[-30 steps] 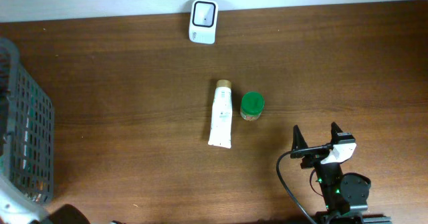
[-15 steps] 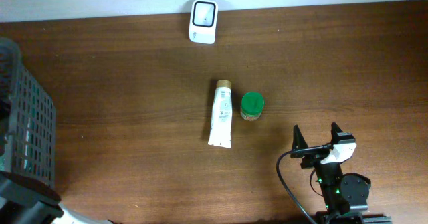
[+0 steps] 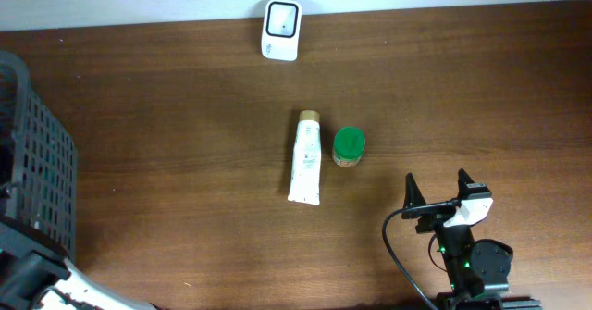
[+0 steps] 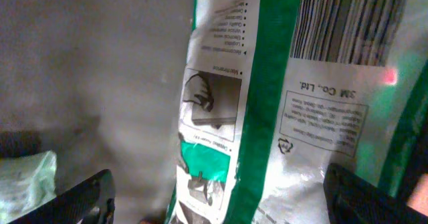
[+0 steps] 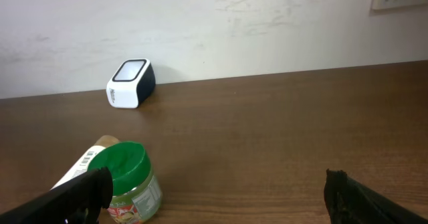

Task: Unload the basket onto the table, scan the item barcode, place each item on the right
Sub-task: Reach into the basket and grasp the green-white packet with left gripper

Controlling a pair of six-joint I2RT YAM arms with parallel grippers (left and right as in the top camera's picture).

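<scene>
**Left wrist view: fingers wide at a packet, barcode far from the scanner**

Left wrist camera is very close to a green and white packet [image 4: 267, 117], which has its barcode [image 4: 348, 17] at the upper right of the picture. The step in hand seems to be taking this packet. To do it well, the left gripper [image 4: 217, 184] should close on the lower printed part. The striped field then is not covered and can later face the scanner window. The packet looks thin and soft, so a grip that is square and not at the very edge is safer.

The fingers of this gripper are spread wide, one at each lower corner of the picture, with the packet between them. The left one is clearly apart from the packet. If the right one touches it, the picture does not show. Nothing is held yet.

From overhead, the right gripper [image 3: 439, 194] waits near the front of the table, also fully spread and with nothing in it. Beyond it a white tube [image 3: 305, 157] lies just beside a jar with a green lid [image 3: 349, 146]. The grey basket [image 3: 42, 162] is at the left edge, and the packet is probably in there. The white scanner [image 3: 280, 30] stands at the far edge, well apart from everything.
</scene>
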